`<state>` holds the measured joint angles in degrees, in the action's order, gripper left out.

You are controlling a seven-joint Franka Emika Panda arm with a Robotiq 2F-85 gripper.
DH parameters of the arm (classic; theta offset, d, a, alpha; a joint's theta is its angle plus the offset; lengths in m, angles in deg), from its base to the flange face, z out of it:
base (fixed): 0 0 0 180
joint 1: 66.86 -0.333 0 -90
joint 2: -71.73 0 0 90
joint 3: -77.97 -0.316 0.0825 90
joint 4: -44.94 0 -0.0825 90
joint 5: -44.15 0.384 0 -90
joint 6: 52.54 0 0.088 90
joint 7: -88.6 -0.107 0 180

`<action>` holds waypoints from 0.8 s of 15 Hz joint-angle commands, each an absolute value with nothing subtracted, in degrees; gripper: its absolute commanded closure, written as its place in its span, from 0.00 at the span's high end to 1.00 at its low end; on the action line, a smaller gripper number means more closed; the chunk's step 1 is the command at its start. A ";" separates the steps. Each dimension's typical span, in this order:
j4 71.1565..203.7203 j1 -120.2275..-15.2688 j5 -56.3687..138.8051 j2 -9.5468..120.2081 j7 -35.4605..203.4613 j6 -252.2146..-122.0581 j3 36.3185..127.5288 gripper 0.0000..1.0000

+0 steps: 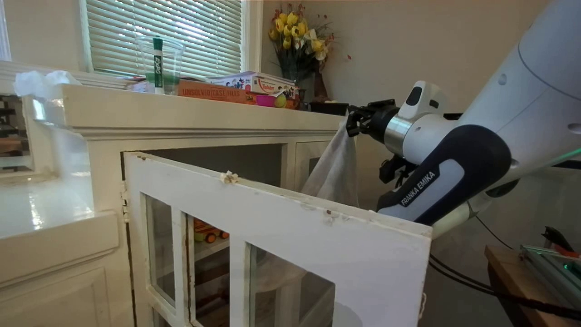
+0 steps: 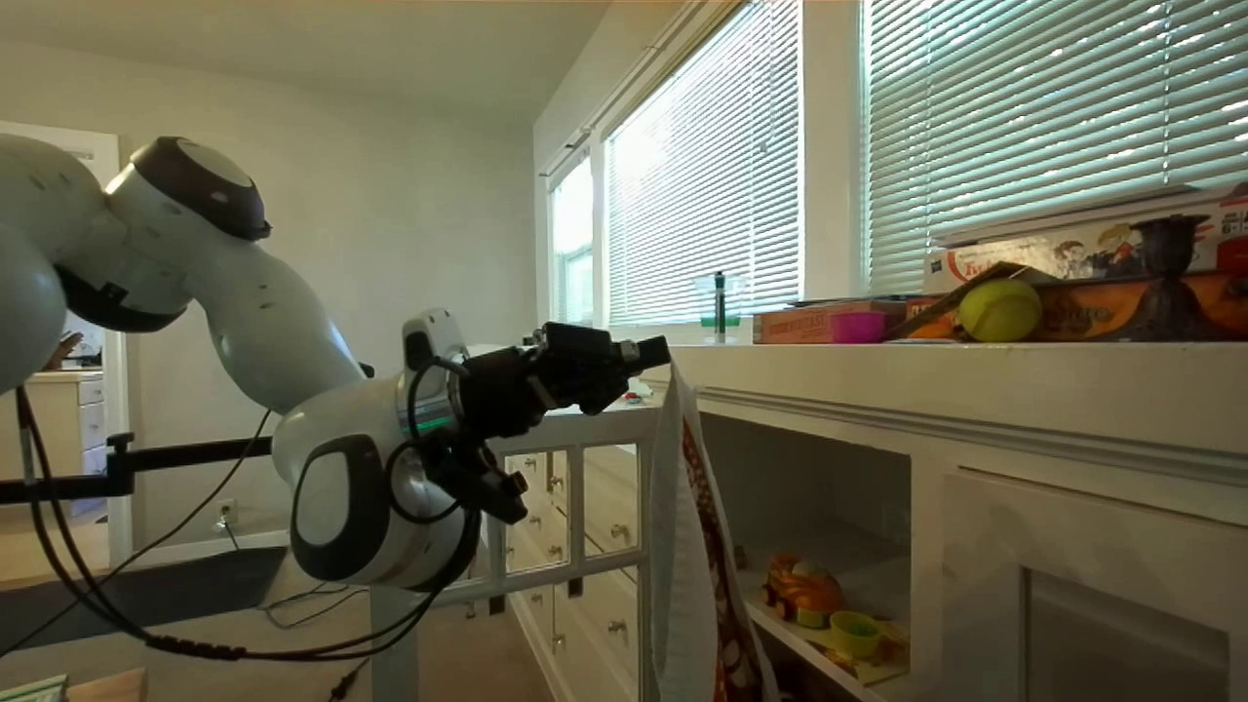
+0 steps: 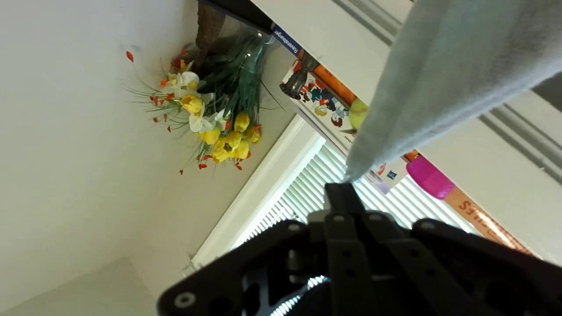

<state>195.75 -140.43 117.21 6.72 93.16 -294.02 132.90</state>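
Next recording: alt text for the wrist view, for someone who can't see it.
The closed pincer grips a pale cloth by its tip; the cloth widens toward the upper right of this steeply tilted picture. Beyond it, boxes and a ball line a white ledge, with blinds behind and yellow and white flowers to the left.

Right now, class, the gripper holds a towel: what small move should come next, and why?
Probably raise the gripper slightly, jaws shut: it pinches the towel by a narrow tip, and the hanging part reaches below the top edge of the open cabinet door, so moving toward that door might drag it.
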 commanded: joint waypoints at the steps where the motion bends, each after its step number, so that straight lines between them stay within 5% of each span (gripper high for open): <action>1: 196.18 -140.07 118.19 8.45 94.62 -295.81 133.38 0.00; 12: 201.76 -141.49 107.24 13.82 94.37 -295.76 148.26 0.00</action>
<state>199.22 -140.58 112.50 9.40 93.12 -294.03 142.75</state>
